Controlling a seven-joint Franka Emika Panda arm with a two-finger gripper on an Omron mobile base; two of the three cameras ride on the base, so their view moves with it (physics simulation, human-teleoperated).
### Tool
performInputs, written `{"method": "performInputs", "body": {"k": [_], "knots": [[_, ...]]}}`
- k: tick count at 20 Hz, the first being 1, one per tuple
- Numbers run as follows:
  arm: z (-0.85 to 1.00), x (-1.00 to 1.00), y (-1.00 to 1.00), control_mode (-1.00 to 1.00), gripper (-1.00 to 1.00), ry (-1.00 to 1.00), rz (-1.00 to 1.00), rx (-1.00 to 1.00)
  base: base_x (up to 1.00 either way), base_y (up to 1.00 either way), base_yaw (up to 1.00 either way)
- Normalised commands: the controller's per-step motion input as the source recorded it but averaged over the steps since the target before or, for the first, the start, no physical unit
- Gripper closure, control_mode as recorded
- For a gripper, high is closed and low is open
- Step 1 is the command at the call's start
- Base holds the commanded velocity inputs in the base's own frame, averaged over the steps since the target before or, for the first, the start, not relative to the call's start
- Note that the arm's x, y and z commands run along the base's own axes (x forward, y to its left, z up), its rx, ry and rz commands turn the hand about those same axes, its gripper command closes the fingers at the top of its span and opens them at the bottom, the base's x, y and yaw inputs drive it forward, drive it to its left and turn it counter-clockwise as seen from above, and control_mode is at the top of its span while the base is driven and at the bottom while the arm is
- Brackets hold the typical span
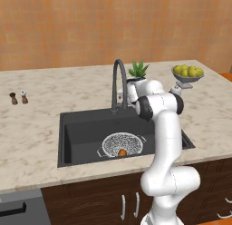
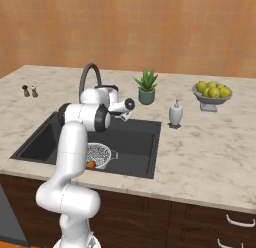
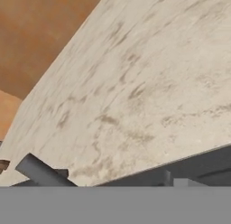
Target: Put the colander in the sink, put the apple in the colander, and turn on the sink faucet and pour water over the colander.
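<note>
colander [image 1: 122,144] in sink [image 1: 81,129], apple [image 1: 122,152] inside at near rim | gripper up by sink faucet [image 1: 118,83]; finger spacing cannot be told | risk: blind reach glancing off faucet handle; spout left aimed beside colander; water missing apple

Left base view: behind-left, looking down, mid-range | Right base view: behind-right, same range | Shared: sink [image 1: 81,129], faucet [image 1: 118,83], counter's [image 1: 31,129] back edge | Hand view: close, tilted across the counter toward the wall [image 3: 40,33]
</note>
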Motion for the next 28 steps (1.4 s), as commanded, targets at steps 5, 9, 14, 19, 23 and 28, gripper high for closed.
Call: {"method": "performInputs", "body": {"k": [5, 9, 14, 19, 23, 28], "knots": [[-0.01, 0.0, -0.43, -1.0, 1.0, 0.01, -0.07, 0.03, 0.0, 0.0, 0.0], [0.0, 0.0, -0.8, -1.0, 1.0, 0.0, -0.09, 0.08, 0.0, 0.0, 0.0], [0.0, -0.04, -0.98, -1.0, 1.0, 0.0, -0.13, 0.12, 0.0, 0.0, 0.0], [0.0, -0.1, -1.0, -1.0, 1.0, 0.0, -0.16, 0.14, 0.0, 0.0, 0.0], [0.0, -0.2, -1.0, -1.0, 1.0, 0.01, -0.18, 0.17, 0.0, 0.0, 0.0], [0.0, -0.18, -1.0, -1.0, 1.0, 0.04, -0.19, 0.19, 0.0, 0.0, 0.0]]}}
